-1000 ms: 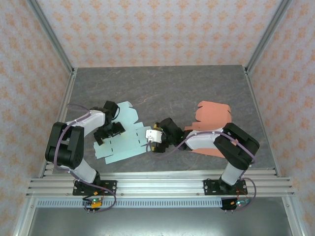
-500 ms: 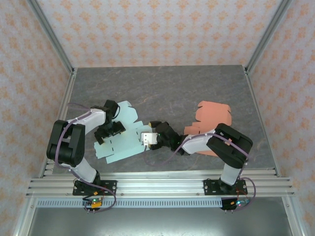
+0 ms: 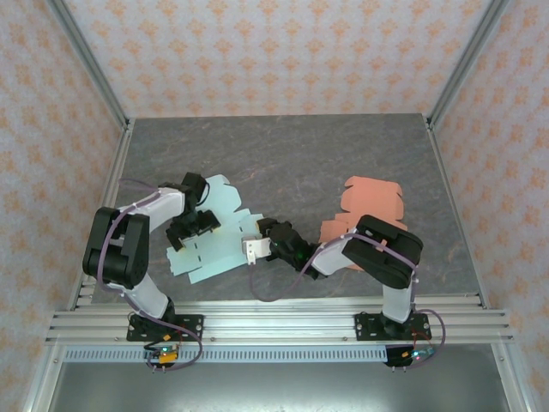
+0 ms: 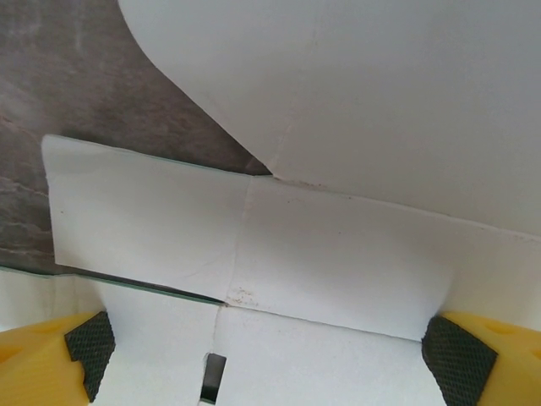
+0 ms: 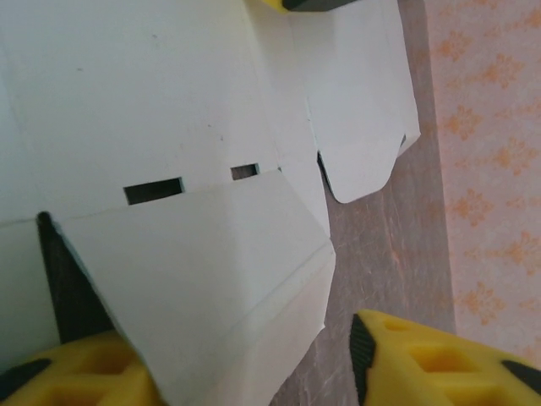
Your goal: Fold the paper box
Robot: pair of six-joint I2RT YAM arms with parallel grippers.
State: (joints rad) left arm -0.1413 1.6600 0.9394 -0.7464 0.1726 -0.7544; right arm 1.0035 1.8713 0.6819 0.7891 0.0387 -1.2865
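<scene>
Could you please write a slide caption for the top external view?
Left gripper and right gripper at opposite sides of a pale-blue box blank; an orange blank lies apart.

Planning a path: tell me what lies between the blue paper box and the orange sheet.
Top view: the right arm lies across the table there, its right gripper at the paper box's edge.

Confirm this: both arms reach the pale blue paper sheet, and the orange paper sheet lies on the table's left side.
Wrong side: the top external view shows the orange paper sheet on the right side of the table. Both arms do reach the pale blue paper sheet.
</scene>
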